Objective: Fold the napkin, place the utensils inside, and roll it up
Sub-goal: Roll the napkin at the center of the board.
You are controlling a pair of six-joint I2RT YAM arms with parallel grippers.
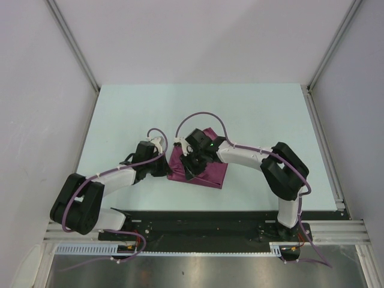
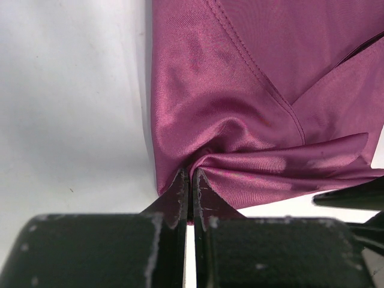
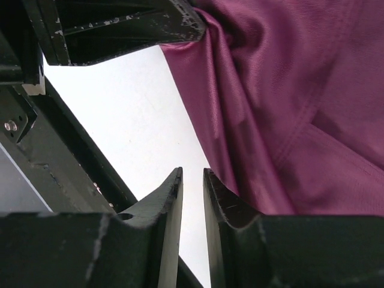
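Note:
The plum napkin (image 1: 207, 169) lies folded on the table between both arms. My left gripper (image 1: 167, 166) is at its left edge; the left wrist view shows it (image 2: 191, 179) shut on a pinched, puckered bit of the napkin (image 2: 240, 90). My right gripper (image 1: 191, 168) hovers over the napkin's left part, close to the left one. In the right wrist view it (image 3: 192, 175) stands open by a narrow gap with nothing between the jaws, and the napkin (image 3: 300, 108) is just to its right. The orange spoon is not in view.
The pale table (image 1: 258, 114) is enclosed by grey walls with metal posts (image 1: 72, 42) at the back corners. A rail (image 1: 324, 138) runs along the right edge. The left gripper's fingers (image 3: 120, 27) sit close beside the right gripper.

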